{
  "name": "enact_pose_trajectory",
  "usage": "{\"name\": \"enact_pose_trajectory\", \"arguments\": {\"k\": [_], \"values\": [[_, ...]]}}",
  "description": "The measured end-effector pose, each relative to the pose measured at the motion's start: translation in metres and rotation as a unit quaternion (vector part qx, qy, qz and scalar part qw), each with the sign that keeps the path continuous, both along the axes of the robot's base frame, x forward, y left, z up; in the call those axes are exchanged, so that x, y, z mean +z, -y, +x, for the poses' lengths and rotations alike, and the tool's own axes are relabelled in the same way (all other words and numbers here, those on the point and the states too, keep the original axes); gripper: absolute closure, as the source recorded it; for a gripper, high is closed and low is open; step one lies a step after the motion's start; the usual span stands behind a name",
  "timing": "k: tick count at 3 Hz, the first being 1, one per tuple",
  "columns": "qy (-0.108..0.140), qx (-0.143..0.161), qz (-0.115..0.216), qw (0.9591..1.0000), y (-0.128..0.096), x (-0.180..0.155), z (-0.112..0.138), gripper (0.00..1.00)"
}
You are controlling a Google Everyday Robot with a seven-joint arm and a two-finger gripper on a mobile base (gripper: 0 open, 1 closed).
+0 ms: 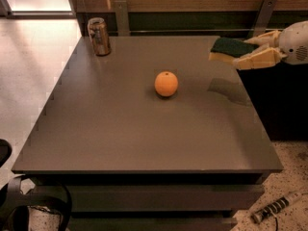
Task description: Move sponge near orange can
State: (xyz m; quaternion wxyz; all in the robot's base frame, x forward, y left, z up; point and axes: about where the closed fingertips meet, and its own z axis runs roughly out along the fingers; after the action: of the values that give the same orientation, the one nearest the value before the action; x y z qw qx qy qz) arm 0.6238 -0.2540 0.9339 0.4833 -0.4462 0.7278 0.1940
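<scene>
The sponge (230, 48), dark green on top with a yellow layer below, is held in the air over the table's right side. My gripper (248, 51) comes in from the right edge and is shut on the sponge's right end, one cream finger (257, 59) in front and one behind. The sponge's shadow lies on the table below it. The orange can (99, 36), coppery with a silver rim, stands upright at the table's far left corner, well away from the sponge.
A round orange fruit (166, 83) sits near the middle of the dark grey table (120, 129), between sponge and can. A wooden wall with metal posts (121, 16) runs behind the table. Dark cables lie on the floor at lower left.
</scene>
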Motion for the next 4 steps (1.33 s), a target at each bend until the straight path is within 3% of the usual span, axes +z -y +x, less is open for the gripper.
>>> {"name": "enact_pose_trajectory", "arguments": {"k": [1,3,4], "values": [[-0.013,-0.019,-0.011,0.9997,-0.012,0.021,0.037,1.00],[-0.034,-0.030,-0.038,0.9982,-0.087,0.026,0.095,1.00],[-0.035,-0.028,-0.011,0.9989,-0.133,0.003,0.118,1.00]]}}
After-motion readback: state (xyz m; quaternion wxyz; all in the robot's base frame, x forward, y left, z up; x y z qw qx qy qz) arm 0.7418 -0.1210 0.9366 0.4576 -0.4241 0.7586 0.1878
